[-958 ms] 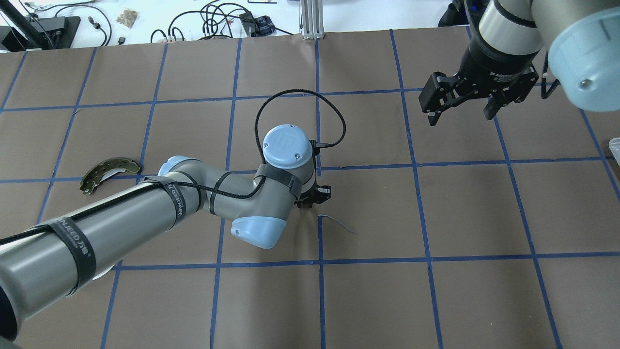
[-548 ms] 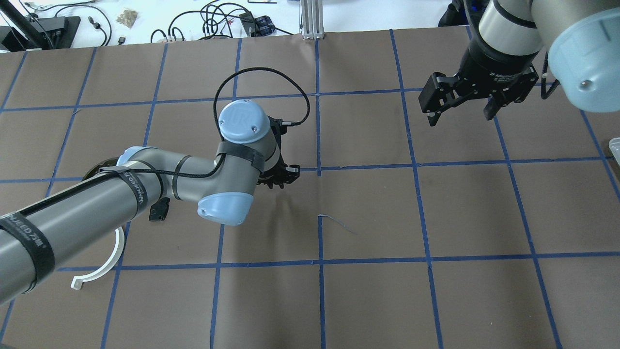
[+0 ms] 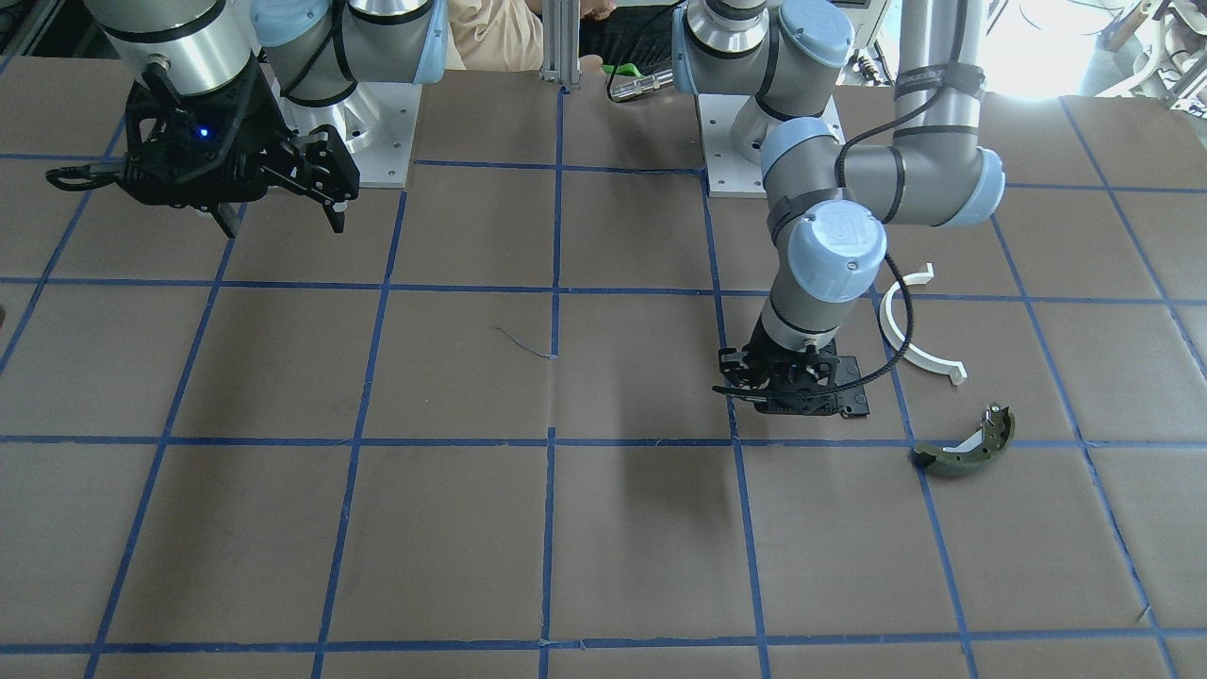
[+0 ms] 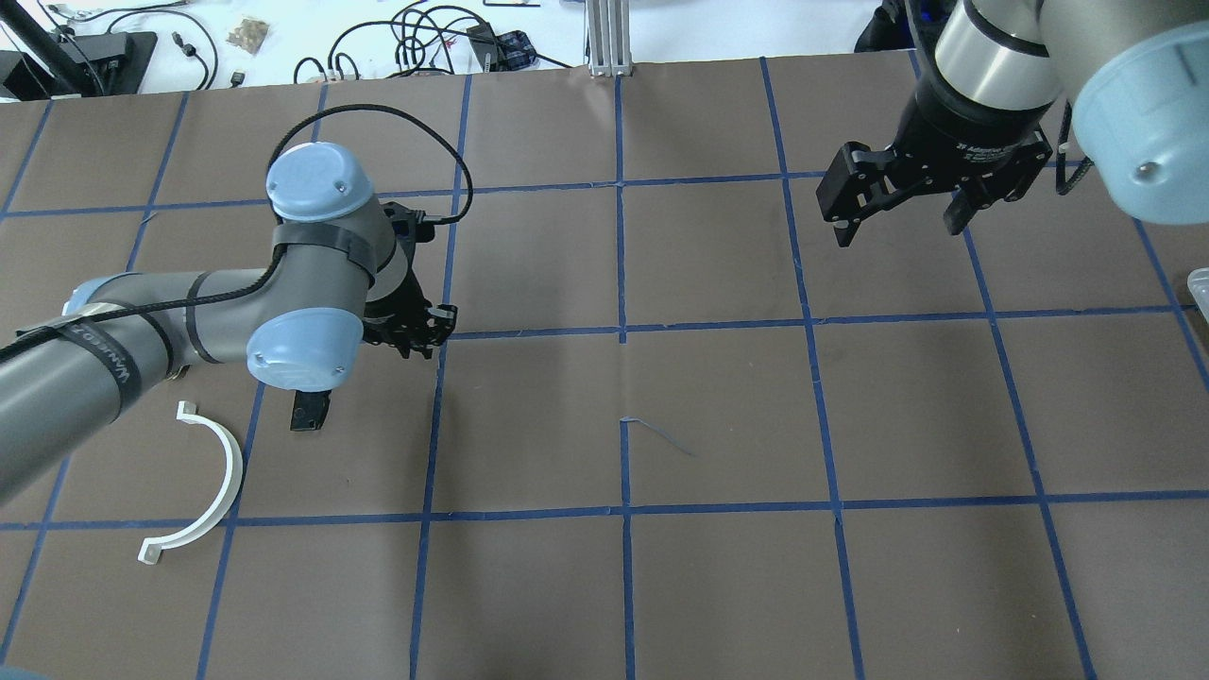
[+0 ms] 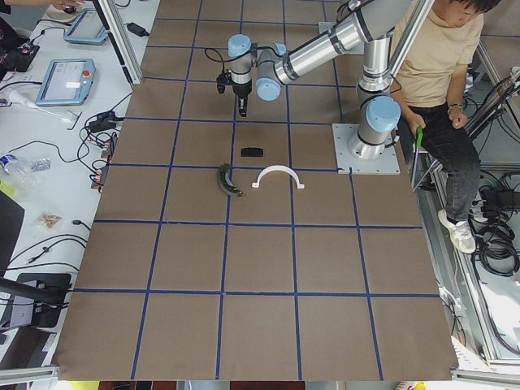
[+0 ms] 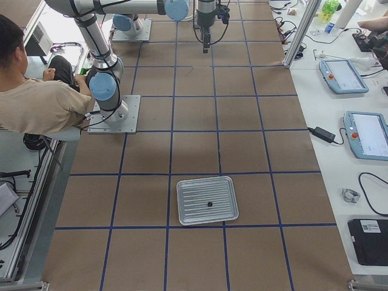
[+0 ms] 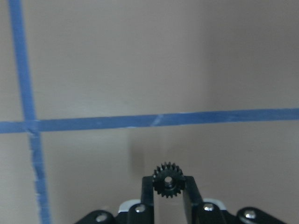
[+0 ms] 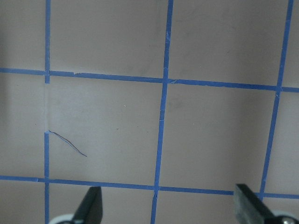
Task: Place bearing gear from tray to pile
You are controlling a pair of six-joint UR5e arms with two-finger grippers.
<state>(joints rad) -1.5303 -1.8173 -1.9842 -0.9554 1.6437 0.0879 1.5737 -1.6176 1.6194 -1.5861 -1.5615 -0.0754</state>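
My left gripper (image 7: 168,196) is shut on a small black toothed bearing gear (image 7: 168,179) and holds it just above the brown paper. In the overhead view the left gripper (image 4: 416,335) is just right of the pile: a black pad (image 4: 309,413) and a white half-ring (image 4: 212,482). In the front view the left gripper (image 3: 783,387) hangs in front of the pad (image 3: 849,401), with the half-ring (image 3: 905,344) and the olive brake shoe (image 3: 967,448) beside it. The tray (image 6: 180,203) lies far off at the right end. My right gripper (image 4: 897,222) is open and empty, high over the table.
A small dark part (image 6: 209,204) lies in the tray. The tray's corner (image 4: 1200,279) shows at the overhead view's right edge. Blue tape lines grid the brown paper. A person (image 5: 435,57) sits behind the robot bases. Cables and pendants lie beyond the far table edge.
My left arm has swung left from the table's middle to the pile's edge with the gear in its gripper, uncovering the half-ring and pad. The right arm has not moved.
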